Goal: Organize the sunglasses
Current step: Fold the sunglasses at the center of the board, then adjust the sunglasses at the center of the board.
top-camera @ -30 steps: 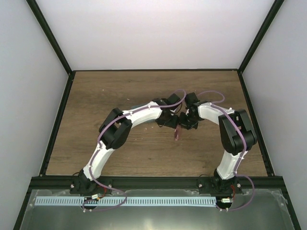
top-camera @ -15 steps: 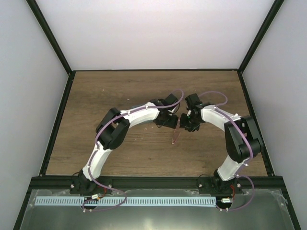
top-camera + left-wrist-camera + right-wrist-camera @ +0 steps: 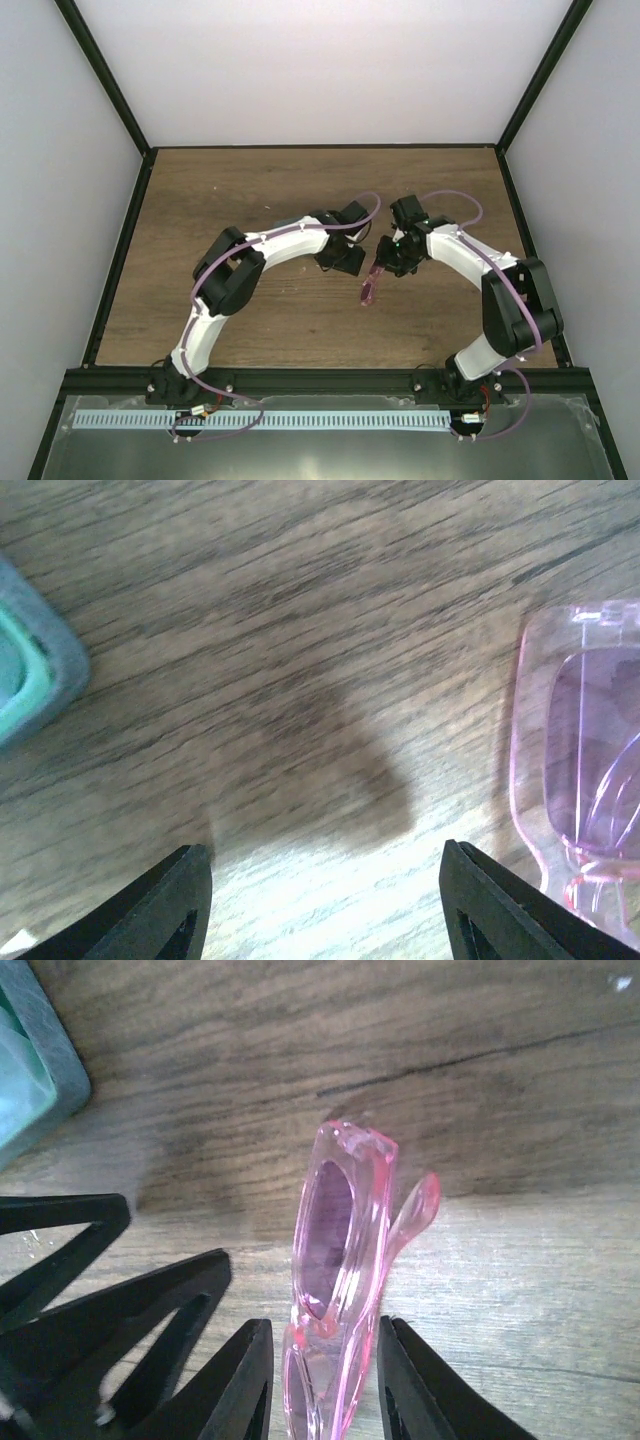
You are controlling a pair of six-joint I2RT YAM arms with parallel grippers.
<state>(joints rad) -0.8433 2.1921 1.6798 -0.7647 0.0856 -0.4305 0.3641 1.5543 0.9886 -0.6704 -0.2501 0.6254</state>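
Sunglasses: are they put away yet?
Picked up: the right tool grips the see-through pink plastic sunglasses. The left tool is open, holding nothing. Left to do: they are not in the teal rounded case yet.

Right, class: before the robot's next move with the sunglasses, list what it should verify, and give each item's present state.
1. Grip: the right gripper is shut on the sunglasses: ok.
2. Spare hand: the left gripper is open and empty: ok.
3. Clearance: the left gripper is apart from the sunglasses: ok.
4. Both temple arms folded flat: no, one sticks out.
5. The case is open and ready: cannot tell, only a corner shows.
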